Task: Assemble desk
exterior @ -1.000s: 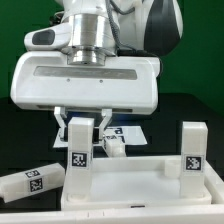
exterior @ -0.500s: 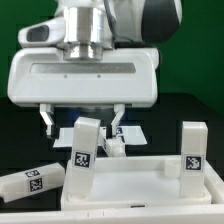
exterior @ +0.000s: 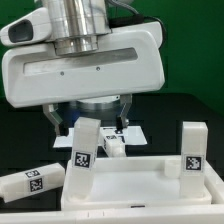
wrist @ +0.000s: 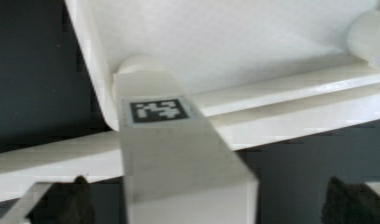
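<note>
locate the gripper directly above the desk top, with its white body filling the upper part of the exterior view. read the jaws as spread wide, short of full width. confirm nothing held: the dark fingers stand one on each side of the first leg, apart from it, with a gap on both sides. check the same in the wrist view: gripper straddling the first leg, fingertips clear of its faces, no contact visible.

find the desk top lying flat on the dark table, raised rim upward. find the first leg upright at the corner on the exterior view's left, black-and-white tag toward the camera. find the second leg upright at the corner on the exterior view's right, likewise tagged, well apart from the gripper. cannot tell from either view how deep either leg sits in its socket.

find the third leg lying on its side on the table, just beside the desk top at the exterior view's left, tag uppermost. find the fourth leg lying behind the first leg, partly hidden by it, near the marker board.

in the wrist view, note one tag on the first leg and the white desk top behind it, rim running across, dark table to either side.
</note>
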You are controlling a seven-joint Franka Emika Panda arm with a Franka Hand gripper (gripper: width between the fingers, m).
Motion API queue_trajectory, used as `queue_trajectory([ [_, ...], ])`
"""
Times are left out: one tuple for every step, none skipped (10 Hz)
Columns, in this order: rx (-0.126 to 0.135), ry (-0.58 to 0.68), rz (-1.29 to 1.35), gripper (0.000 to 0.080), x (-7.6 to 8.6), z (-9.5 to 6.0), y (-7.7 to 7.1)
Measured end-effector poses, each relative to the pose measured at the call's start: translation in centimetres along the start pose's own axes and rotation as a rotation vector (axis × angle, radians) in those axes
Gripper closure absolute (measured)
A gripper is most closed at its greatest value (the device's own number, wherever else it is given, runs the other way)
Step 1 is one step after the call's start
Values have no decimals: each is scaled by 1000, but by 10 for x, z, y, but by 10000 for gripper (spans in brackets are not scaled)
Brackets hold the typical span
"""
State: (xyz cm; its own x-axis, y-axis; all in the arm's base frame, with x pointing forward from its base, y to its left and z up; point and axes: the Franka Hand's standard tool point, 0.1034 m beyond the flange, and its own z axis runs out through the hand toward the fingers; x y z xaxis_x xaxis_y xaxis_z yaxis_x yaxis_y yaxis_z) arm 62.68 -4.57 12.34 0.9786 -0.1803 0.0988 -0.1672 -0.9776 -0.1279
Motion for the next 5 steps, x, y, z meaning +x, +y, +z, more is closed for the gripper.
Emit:
queue_trajectory([
  [-15, 26, -20, 150, -1, 3, 11],
  [-21, 34, -18, 150, -2, 4, 16],
  [-24, 41, 0, 177, -2, 5, 17],
  [-23, 42, 19, 312, -2, 5, 16],
  [-23, 41, 18, 453, -2, 5, 16],
])
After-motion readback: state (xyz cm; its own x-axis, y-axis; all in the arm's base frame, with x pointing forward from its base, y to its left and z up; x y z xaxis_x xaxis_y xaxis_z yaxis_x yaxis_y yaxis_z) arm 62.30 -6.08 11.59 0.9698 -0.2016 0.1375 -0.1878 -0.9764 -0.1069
